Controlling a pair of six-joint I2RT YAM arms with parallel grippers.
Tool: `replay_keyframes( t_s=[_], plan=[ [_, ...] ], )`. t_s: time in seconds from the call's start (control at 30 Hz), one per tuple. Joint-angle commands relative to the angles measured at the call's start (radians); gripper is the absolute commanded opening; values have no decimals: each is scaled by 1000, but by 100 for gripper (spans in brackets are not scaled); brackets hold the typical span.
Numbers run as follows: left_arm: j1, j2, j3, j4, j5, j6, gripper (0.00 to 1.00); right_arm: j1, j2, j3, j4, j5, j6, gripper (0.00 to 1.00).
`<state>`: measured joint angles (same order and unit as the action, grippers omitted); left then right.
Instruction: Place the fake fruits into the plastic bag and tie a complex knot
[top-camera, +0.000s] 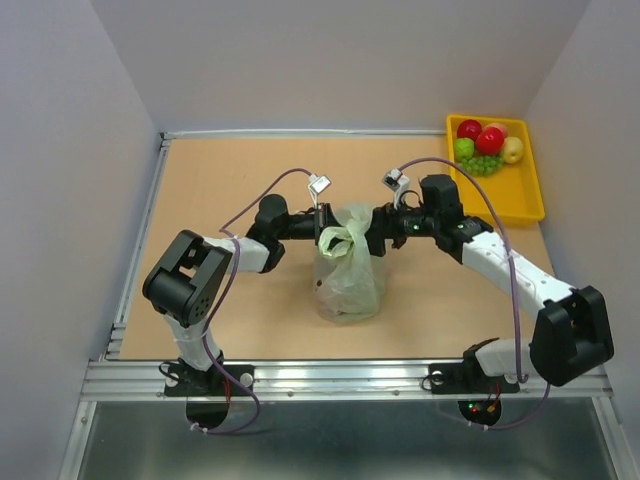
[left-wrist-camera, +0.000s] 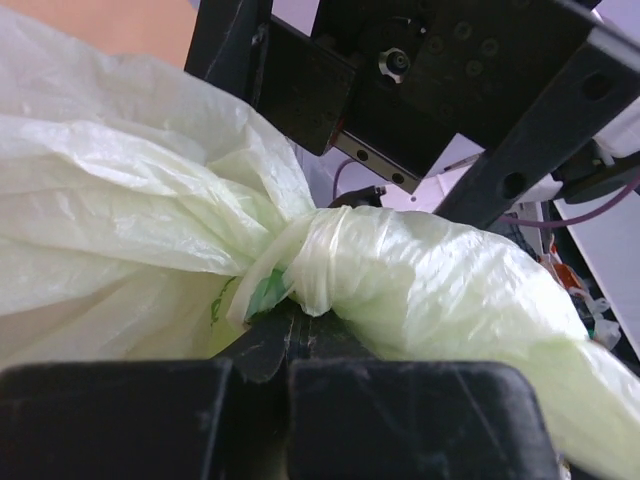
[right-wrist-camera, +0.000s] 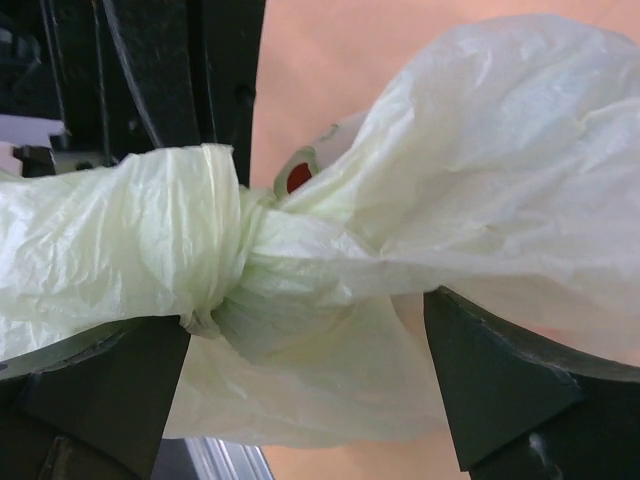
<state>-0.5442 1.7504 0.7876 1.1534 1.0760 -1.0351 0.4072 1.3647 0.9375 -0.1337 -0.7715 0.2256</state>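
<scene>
Plastic bag (top-camera: 348, 285) knotted, print (left-wrist-camera: 262, 292) unreadable | left fingers (left-wrist-camera: 150, 420) clamped on it | right fingers (right-wrist-camera: 500, 390) apart

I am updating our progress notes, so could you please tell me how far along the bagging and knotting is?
Done: a knot cinches the plastic bag; something red shows inside. In hand: the left pincer pinches the bag by the knot, and the right pincer stands open around it. Remaining: several fake fruits sit in the yellow tray, and the knot may need more turns.
</scene>
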Motion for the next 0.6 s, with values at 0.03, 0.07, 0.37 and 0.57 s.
replay_keyframes(
  t_s=[0.03,0.07,0.37,0.57],
  plan=[
    [-5,-28,-11,193,42,-75,0,4,-105,40,-229,152,-215,100],
    [-7,-28,-13,198,42,-77,0,1,-121,41,-247,164,-245,100],
    [-11,-48,-51,242,67,-121,0,-39,-173,76,-308,-76,-229,55],
    [-22,-55,-68,281,71,-163,0,-30,-14,95,-264,-241,-164,38]
  ],
)
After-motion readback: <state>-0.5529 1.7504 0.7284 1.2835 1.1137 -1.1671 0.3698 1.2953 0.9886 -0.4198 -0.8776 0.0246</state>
